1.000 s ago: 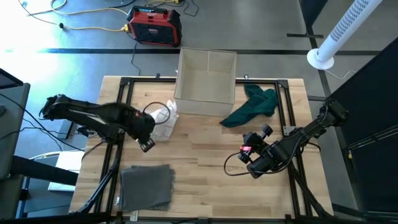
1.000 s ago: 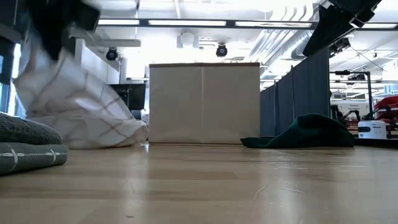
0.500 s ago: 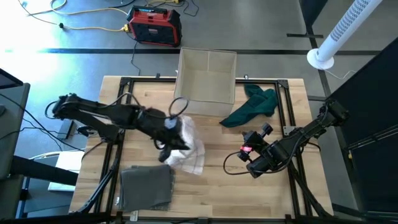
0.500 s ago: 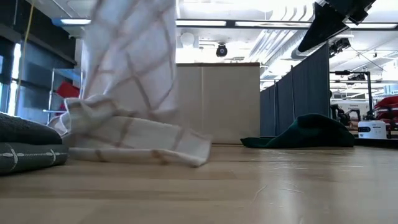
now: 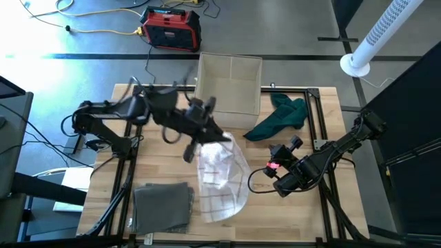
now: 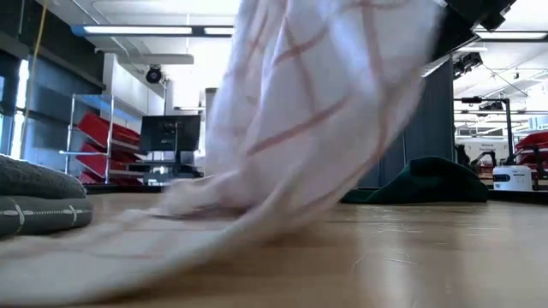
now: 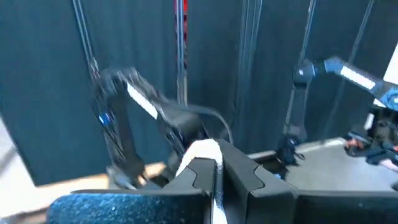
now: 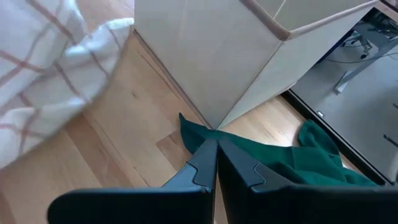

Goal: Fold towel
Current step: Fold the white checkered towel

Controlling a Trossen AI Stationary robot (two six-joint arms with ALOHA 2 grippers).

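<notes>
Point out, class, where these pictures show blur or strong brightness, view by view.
Low view: the checked towel fills the near picture, smeared and soft, under bright ceiling lights. Left wrist view: the background streaks with motion. High view: the left gripper is smeared. Right wrist view: the green cloth and box look sharp.

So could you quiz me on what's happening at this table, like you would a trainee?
1. True or false: the left gripper is shut on the white checked towel.
2. Which cloth lies beside the beige box? A) green cloth B) grey folded cloth C) none
3. Fill in: the right gripper, holding nothing, is ____.

Key: 1 true; 2 A; 3 shut.
</notes>
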